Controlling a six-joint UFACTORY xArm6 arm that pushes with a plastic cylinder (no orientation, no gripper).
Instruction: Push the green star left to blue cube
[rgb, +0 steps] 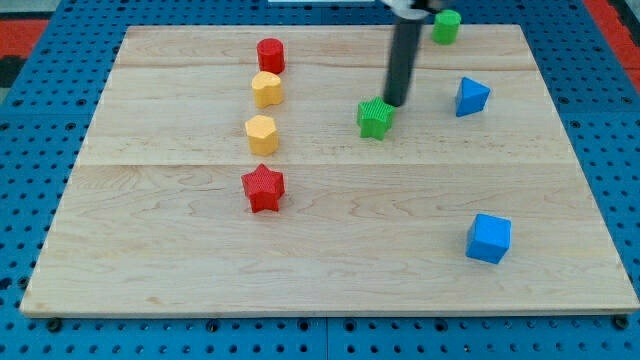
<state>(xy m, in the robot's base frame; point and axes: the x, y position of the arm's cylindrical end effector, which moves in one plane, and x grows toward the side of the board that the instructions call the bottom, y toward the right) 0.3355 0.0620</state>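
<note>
Tip at the green star's upper right, blue cube far off in the lower right.

Camera view: my tip (396, 104) sits just beside the green star (375, 118), upper centre of the bench (330, 260); this end effector is a plain rod, no jaws to spread or press. The blue cube (488, 238) waits well apart, lower right. A blue triangular block (471, 96) lies right of the rod, a green block (446, 26) at the top edge. Left column, top down: red cylinder (270, 55), two yellow blocks (267, 89) (261, 133), red star (264, 188).
</note>
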